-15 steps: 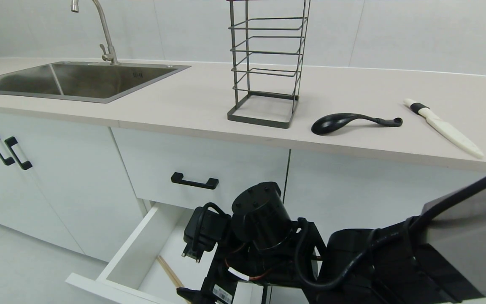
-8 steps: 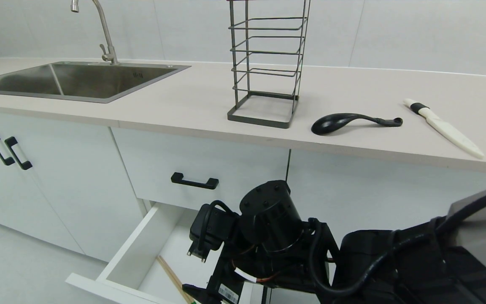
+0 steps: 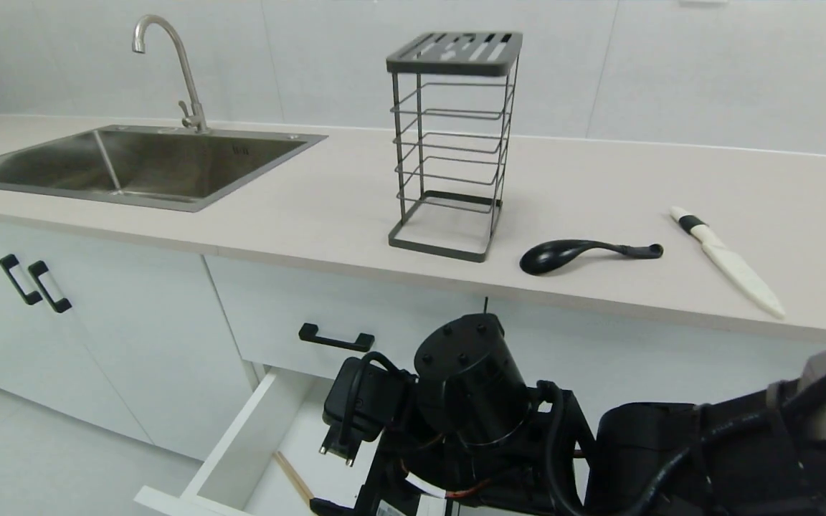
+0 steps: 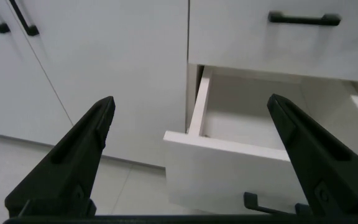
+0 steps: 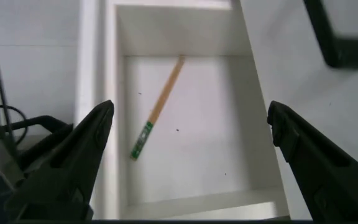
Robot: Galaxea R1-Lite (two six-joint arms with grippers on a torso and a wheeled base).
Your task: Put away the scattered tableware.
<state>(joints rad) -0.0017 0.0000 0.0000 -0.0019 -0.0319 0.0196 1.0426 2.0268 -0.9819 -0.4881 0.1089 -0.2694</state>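
At the head view's bottom centre the open drawer [image 3: 230, 444] holds a pair of wooden chopsticks [image 5: 157, 109] flat on its floor. The right gripper [image 5: 189, 107] hangs above it, jaws wide and empty, the chopsticks showing between the fingers, nearer one of them. The left gripper [image 4: 189, 101], also wide and empty, faces the drawer's front corner. Farther up, middle right, a black spoon [image 3: 585, 254] and a white knife [image 3: 728, 261] lie apart on the countertop [image 3: 599, 186], right of a wire rack [image 3: 452, 143].

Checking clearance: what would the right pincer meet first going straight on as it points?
Probably the bare floor of the open drawer, beside the chopsticks; nothing nearer shows before the right pincer, though depth is unclear.
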